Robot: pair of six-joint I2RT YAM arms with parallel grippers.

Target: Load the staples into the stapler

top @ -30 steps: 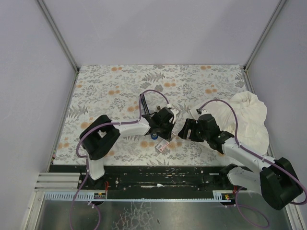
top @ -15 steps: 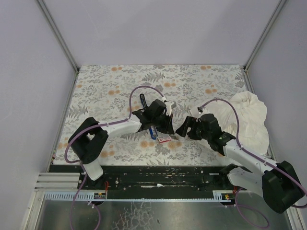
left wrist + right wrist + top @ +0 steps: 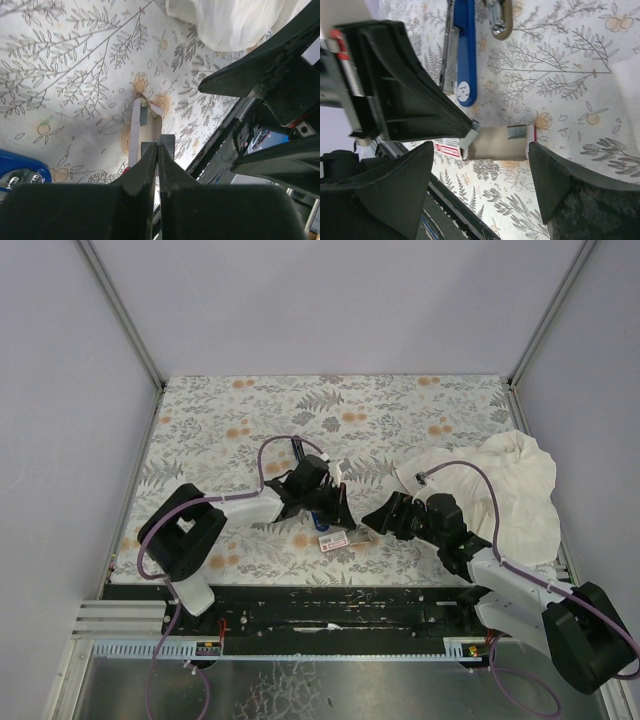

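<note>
Right gripper (image 3: 372,522) has swung in from 3 o'clock, jaws wide apart above the staples tray (image 3: 495,143), while left gripper (image 3: 158,150), jaws pressed together, now holds a strip of staples over it, so a handover looks next, with the opened stapler (image 3: 465,55) waiting at 11 o'clock.

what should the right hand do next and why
Probably close on the strip of staples: the open right hand faces it above the tray, and the shut left hand holds it up, seemingly offering it.
</note>
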